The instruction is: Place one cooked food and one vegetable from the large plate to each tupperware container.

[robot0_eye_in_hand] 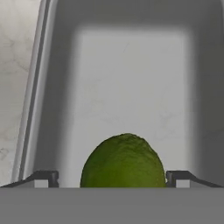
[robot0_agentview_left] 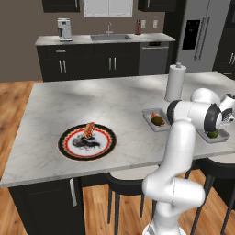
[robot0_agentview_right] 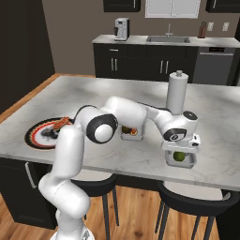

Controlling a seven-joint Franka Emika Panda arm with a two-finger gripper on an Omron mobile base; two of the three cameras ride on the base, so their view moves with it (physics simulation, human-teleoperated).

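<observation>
The gripper hides part of the right tray [robot0_agentview_left: 223, 135], and the green vegetable [robot0_eye_in_hand: 124, 161] is cut off below.

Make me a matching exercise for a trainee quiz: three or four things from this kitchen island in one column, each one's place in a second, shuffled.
Things:
1. green vegetable
2. hot dog
3. paper-towel roll
4. large plate

Places:
A. upright behind the trays
B. on the large plate
C. in the tray under the open gripper
D. island's left part

Pairs: 1-C, 2-B, 3-A, 4-D
</observation>
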